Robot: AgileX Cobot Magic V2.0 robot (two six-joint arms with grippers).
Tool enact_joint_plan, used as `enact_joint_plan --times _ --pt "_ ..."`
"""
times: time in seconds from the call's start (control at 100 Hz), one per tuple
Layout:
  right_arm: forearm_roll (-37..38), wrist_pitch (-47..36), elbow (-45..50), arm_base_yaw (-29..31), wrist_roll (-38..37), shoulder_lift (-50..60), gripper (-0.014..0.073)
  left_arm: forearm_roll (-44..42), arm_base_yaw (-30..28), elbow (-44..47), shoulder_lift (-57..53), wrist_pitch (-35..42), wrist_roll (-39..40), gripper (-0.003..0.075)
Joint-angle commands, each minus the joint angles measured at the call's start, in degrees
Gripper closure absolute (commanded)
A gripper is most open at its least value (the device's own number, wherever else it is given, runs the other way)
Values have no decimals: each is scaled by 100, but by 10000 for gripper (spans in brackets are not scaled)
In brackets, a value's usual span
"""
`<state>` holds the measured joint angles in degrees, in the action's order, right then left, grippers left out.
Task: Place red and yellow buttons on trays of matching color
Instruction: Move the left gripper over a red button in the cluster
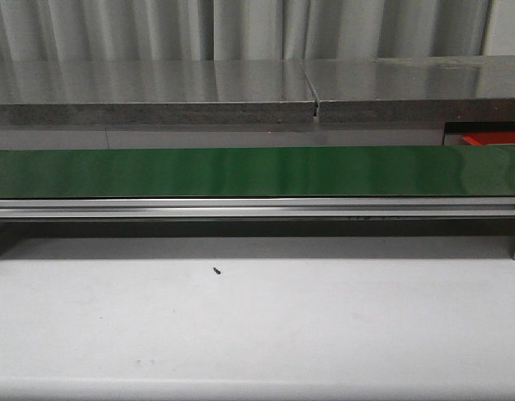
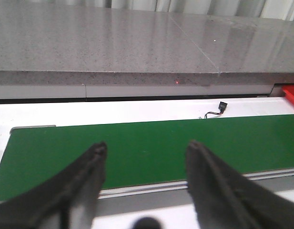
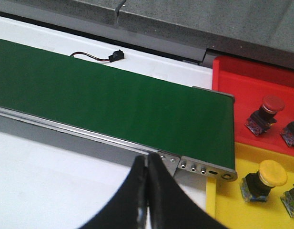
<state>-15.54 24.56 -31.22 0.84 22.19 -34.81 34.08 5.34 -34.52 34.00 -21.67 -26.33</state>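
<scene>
Green conveyor belt point(image 1: 257, 171) runs left to right across the white tabletop point(image 1: 257, 326); no button on it in any view. Left hand point(image 2: 146, 157) is held back high in front of the belt, fingers spread wide, holding nothing. Right hand point(image 3: 147, 164) sits near the belt's right end, fingers pressed together, nothing between them. Past that end, the red tray point(image 3: 247, 88) lies farther back and the yellow tray point(image 3: 232, 210) nearer, the two touching. A red button point(image 3: 266, 112) sits in the red tray, a yellow button point(image 3: 263, 181) in the yellow one; further parts at the frame edge are cut off, colour unclear. Judgement: sorting is under way, waiting on the next piece. To do it well, the right hand should open before reaching, meet the button square over its cap, and read colour before choosing a tray. A small black connector point(image 3: 117, 56) lies behind the belt, out of the way.
</scene>
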Motion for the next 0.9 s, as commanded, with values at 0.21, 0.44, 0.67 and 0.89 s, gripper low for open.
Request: enact_joint_plan --times 0.21,0.44,0.67,0.89 --pt "-60 -385 -151 -3 43 5 659 -218 -100 -1107 1128 348 237 57" --pt "-60 -385 -151 -3 43 5 659 -125 -1356 -2208 2511 63 546 57" --pt "-60 -385 -151 -3 43 5 659 -81 -2455 -3657 4239 -931 546 57" --pt "-60 -385 -151 -3 43 5 659 -81 -2798 -4614 5660 -1459 546 57"
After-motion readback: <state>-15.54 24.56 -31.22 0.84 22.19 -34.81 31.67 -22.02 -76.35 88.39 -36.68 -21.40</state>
